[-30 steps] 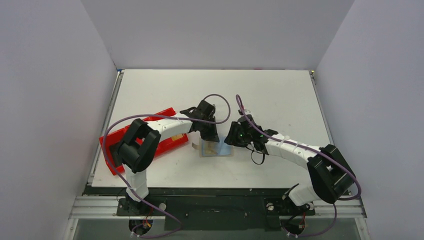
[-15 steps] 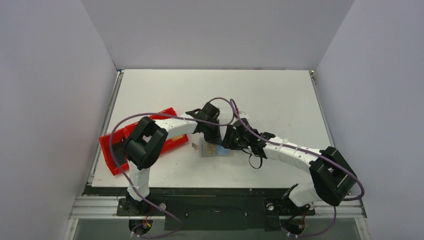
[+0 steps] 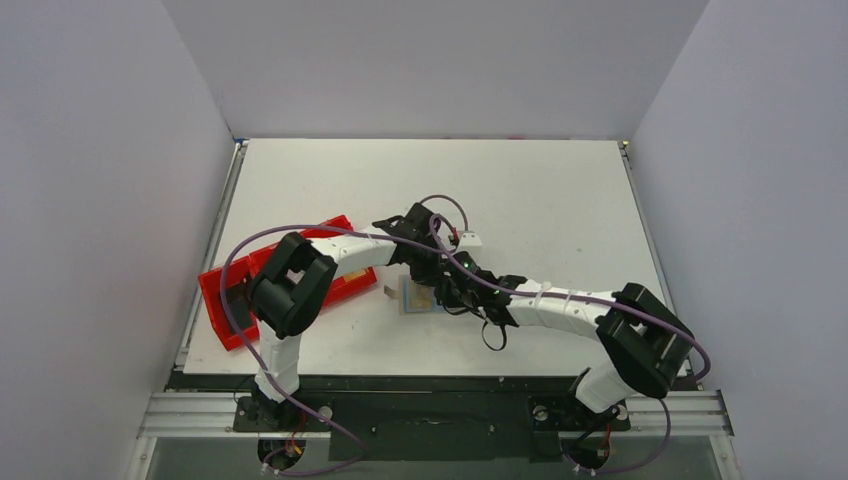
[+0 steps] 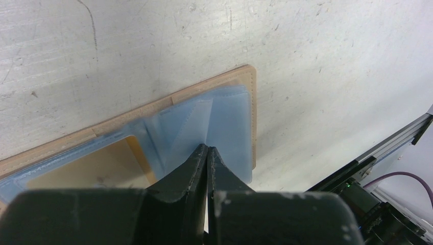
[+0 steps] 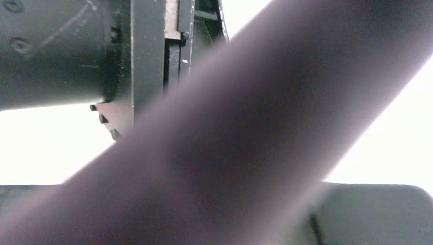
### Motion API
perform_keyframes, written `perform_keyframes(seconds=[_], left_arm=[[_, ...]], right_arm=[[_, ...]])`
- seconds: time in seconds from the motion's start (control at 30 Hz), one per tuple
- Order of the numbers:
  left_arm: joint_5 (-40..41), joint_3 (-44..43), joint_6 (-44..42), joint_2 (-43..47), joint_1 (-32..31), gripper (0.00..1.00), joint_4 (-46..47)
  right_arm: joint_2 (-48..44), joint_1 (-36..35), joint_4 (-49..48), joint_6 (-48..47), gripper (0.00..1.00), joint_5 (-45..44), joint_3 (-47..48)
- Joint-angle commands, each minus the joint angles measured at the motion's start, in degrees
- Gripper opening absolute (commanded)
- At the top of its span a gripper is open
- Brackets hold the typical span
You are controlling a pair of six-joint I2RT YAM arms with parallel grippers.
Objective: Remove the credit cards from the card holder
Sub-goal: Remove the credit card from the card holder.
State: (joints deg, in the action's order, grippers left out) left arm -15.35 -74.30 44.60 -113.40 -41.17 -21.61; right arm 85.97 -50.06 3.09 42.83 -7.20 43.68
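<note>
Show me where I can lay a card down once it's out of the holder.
Widest bare patch: the far half of the table, behind the card holder. Also free: the near strip between holder and table edge. Crowded: the centre, where left hand and right hand meet, and by the red tray.

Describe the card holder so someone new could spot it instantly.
On the white table, look just right of the red tray, near the middle. The card holder lies open and flat there, under the shut left gripper. Its tan edge and bluish clear sleeves set it apart.
</note>
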Motion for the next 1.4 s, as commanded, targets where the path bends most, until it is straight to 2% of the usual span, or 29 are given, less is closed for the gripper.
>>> perform_keyframes(seconds=[0.0, 0.43, 0.63, 0.83, 1.13, 1.37], left_arm=[[-1.3, -2.9, 0.1, 0.1, -0.2, 0.0, 0.8], [-1.5, -3.5, -0.5, 0.5, 0.1, 0.0, -0.2], [-0.8, -4.2, -1.5, 2.0, 0.8, 0.0, -1.6], [1.4, -4.6, -3.1, 4.6, 1.9, 0.0, -4.4], [7.6, -1.7, -4.9, 9.1, 4.4, 0.0, -7.7], [7.8, 0.2, -5.4, 8.2, 5.0, 0.0, -6.8]], right_arm=[[2.7, -1.8, -1.0, -1.4, 0.25, -5.9, 2.4], [6.0, -3.3, 1.3, -1.9, 0.26, -8.2, 3.4], [7.6, -3.3, 1.9, -1.5, 0.11, -7.6, 3.4], [8.1, -2.9, 2.5, -0.8, 0.0, -7.5, 3.0], [7.3, -0.3, -0.3, 1.0, 0.0, -4.0, 0.1], [7.6, 1.9, -2.6, 1.8, 0.0, 0.1, -1.6]])
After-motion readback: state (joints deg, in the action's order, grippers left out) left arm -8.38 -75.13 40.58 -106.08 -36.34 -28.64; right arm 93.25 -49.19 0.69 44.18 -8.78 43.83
